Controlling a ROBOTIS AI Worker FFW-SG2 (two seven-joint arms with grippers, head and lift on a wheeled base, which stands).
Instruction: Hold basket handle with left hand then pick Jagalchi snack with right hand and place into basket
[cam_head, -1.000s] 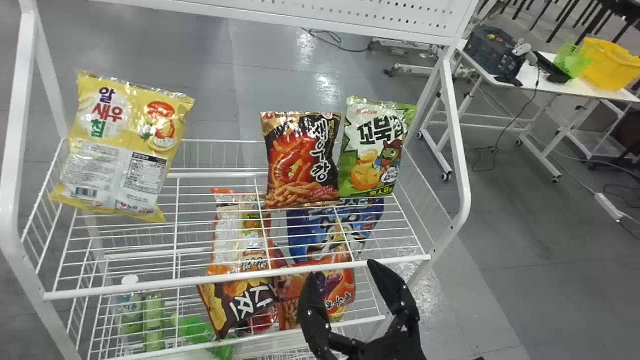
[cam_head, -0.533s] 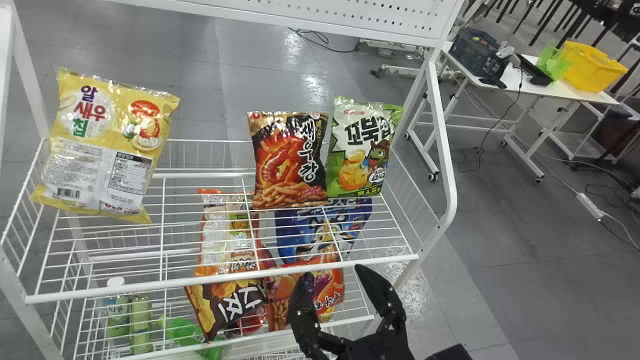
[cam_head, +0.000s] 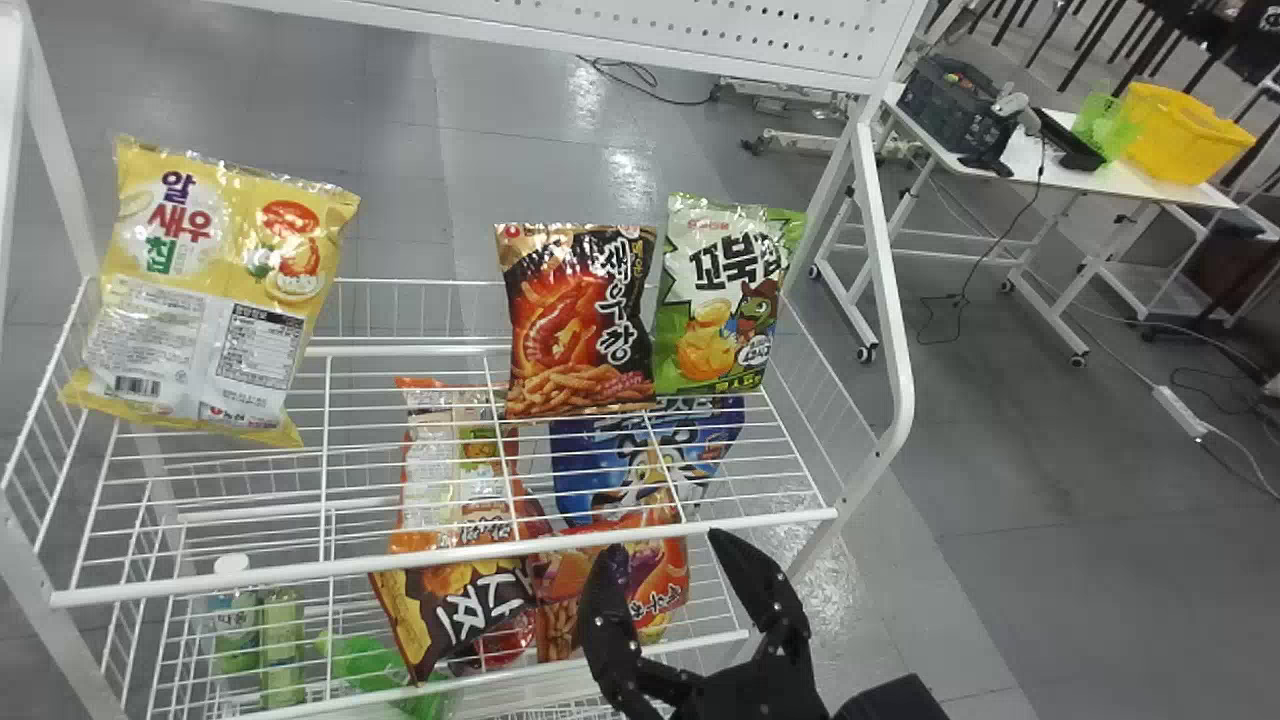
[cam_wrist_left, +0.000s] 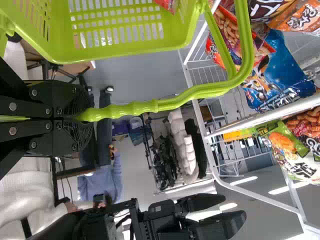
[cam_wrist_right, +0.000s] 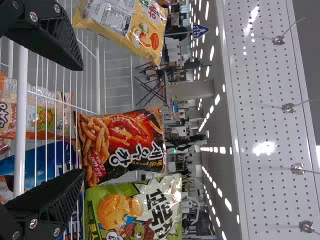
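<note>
Now the wire rack (cam_head: 300, 571) sits farther left in the head view; in front, the right gripper (cam_head: 665, 543) stands spread. Near the rack, the left gripper (cam_wrist_left: 80, 117) pinches the slotted plastic basket's (cam_wrist_left: 120, 50) knobbly handle (cam_wrist_left: 145, 107).

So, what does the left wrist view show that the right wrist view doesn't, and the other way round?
Left wrist view: the green basket, with the jaws of the left gripper shut on its handle.

Right wrist view: the yellow snack bag and the perforated white panel with metal hooks.

Both: the white wire rack, the black-and-red shrimp snack, the green-and-white snack bag, the blue bag and the right gripper, its jaws apart.
</note>
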